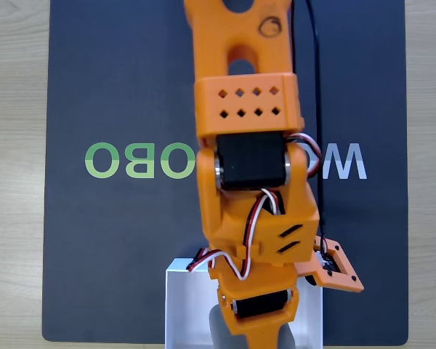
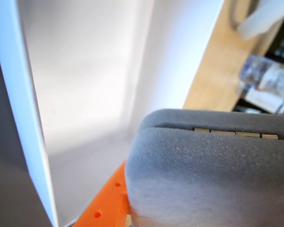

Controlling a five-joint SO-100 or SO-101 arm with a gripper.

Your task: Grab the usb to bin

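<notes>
Gripper (image 1: 258,331) closed on usb (image 2: 208,175); grey block held directly over the open bin (image 2: 85,85), white floor beneath it; release should land it inside.

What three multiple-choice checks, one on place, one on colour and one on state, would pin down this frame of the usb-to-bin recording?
1. Where is the gripper in the fixed view?
A. Over the white bin at the bottom edge
B. Over the green letters on the mat
C. Off the mat, on the wooden table

2. What colour is the usb in the wrist view?
A. Red
B. Matte grey
C. Bright yellow

3. How does the usb stand to the bin?
A. Lying on the mat far from the bin
B. Lying flat on the bin floor, gripper away
C. At the gripper, with the bin's white inside right behind it

Answers: 1 A, the arm's end reaches down over the white box. 2 B, the block close to the camera is grey. 3 C, the grey block sits against an orange finger with the bin walls behind.
</notes>
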